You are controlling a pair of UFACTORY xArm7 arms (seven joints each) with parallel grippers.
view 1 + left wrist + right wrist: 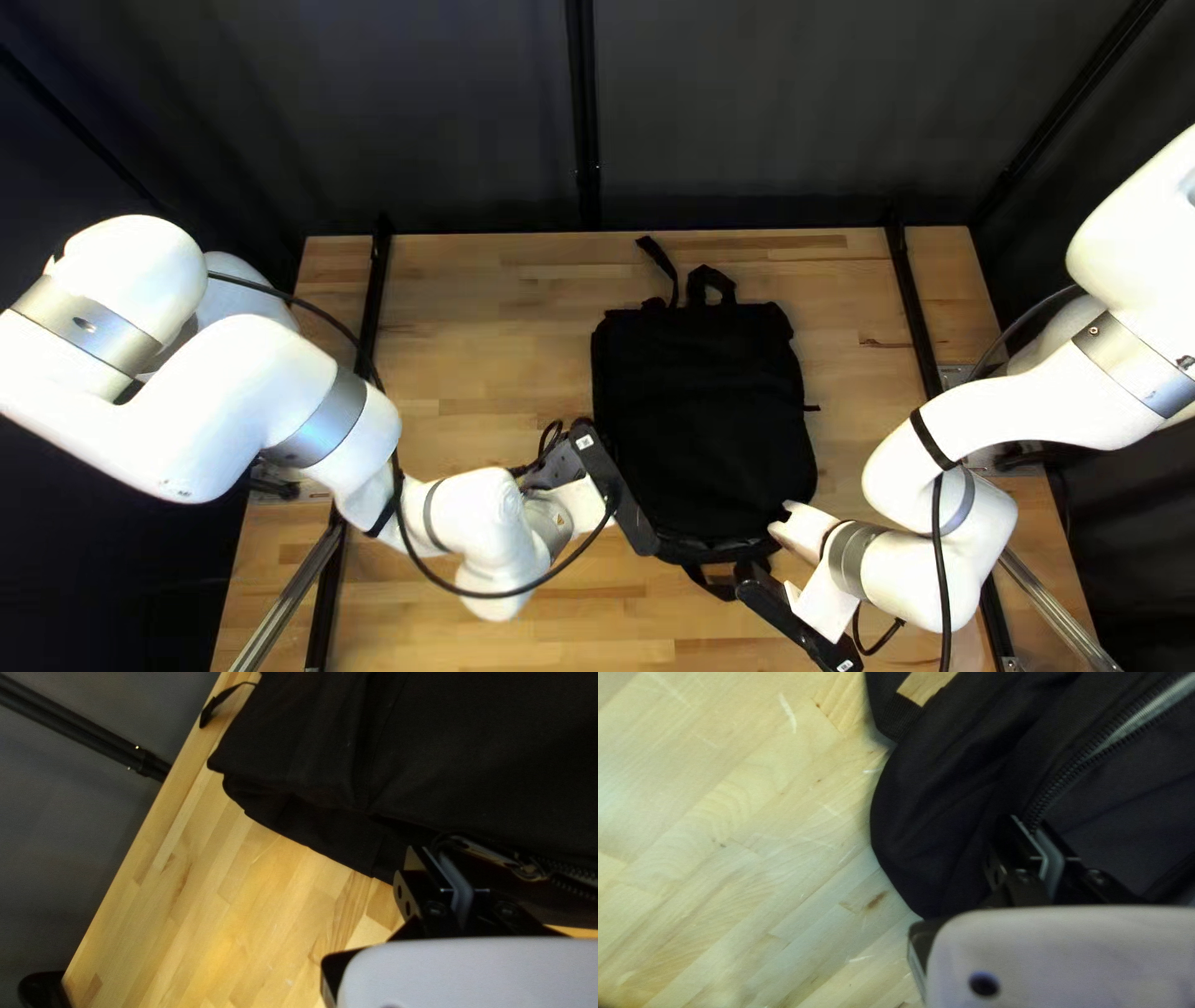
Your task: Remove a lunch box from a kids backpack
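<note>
left gripper (433, 849) clamped on zipper pull (486, 851), right gripper (1029, 823) on backpack (703, 411) fabric; lunch box unseen, presumably inside. risk: snagged cloth or an angled pull could jam the zipper (574, 872).

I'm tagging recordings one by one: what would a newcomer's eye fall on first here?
Probably the black backpack, lying dark against the pale wooden table, just right of centre in the top left view. Next, likely the bulky white left arm and right arm, reaching in from opposite sides toward the bag's near part.
</note>
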